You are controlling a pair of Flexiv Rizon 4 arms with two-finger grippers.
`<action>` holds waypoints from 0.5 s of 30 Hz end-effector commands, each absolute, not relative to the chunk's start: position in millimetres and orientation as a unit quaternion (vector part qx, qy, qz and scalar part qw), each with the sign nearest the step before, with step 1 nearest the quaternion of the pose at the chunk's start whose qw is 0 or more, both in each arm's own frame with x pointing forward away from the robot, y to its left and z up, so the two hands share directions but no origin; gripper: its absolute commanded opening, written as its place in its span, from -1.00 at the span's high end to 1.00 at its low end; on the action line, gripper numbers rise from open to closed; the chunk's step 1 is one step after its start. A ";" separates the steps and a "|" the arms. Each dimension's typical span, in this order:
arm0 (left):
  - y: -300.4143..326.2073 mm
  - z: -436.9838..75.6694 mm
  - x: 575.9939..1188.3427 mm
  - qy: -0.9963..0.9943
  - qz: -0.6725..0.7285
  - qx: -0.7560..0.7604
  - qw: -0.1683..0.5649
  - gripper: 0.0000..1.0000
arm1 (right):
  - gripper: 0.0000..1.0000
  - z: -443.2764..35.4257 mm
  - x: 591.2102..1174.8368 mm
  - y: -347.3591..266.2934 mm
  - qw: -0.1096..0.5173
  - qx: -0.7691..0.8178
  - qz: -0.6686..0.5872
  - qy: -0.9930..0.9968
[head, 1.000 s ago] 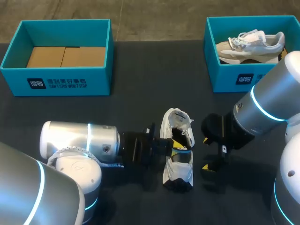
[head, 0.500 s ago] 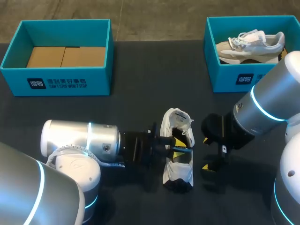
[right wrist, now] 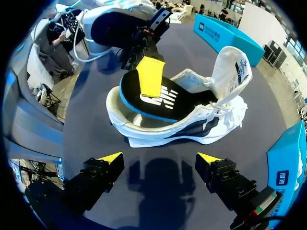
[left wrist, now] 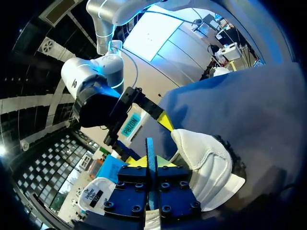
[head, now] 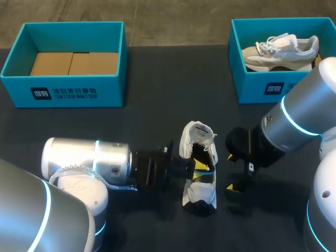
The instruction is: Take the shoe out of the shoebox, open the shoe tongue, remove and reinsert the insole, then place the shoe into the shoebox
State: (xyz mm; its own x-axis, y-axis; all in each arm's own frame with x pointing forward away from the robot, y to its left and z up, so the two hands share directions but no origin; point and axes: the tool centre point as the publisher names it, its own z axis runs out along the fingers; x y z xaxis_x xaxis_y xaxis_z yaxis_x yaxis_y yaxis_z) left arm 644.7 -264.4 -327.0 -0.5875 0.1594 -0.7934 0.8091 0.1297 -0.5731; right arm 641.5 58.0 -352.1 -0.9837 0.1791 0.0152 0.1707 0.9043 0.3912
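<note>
The white shoe (head: 193, 193) rests on the dark matte table (head: 147, 121) between my arms, its tongue standing open. My left gripper (head: 200, 167) pinches the thin insole (right wrist: 158, 98) near its heel end. I judge the insole light and floppy, best held there. My right gripper (right wrist: 158, 160) hangs spread wide beside the shoe. Two teal shoeboxes (head: 63, 93) sit well apart at the far edge.

A dark, matte surface (head: 157, 110) fills nearly the whole head view, plain and unpatterned, with its far edge running straight across. Even light falls from above. It leaves only soft, blurred shadows here and there on the cloth-like covering.
</note>
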 end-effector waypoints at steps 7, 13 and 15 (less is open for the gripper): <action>-268.0 -340.0 651.7 0.703 -0.538 0.359 0.296 1.00 | -1.00 -353.5 640.8 59.2 0.012 0.090 0.199 0.976; -267.9 -349.1 666.4 0.718 -0.526 0.346 0.295 1.00 | -1.00 -353.5 640.8 59.2 0.012 0.090 0.199 0.976; -267.7 -349.9 667.3 0.720 -0.526 0.343 0.294 1.00 | -1.00 -353.5 640.8 59.2 0.012 0.090 0.199 0.976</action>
State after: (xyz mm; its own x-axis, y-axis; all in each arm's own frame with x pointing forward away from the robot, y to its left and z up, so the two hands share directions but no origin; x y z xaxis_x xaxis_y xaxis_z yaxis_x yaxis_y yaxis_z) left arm 663.0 -260.7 -346.9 -0.5882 0.1792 -0.7886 0.8063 0.2051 -0.5548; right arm 641.5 58.0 -352.1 -0.9837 0.1791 0.0152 0.1707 0.9043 0.3912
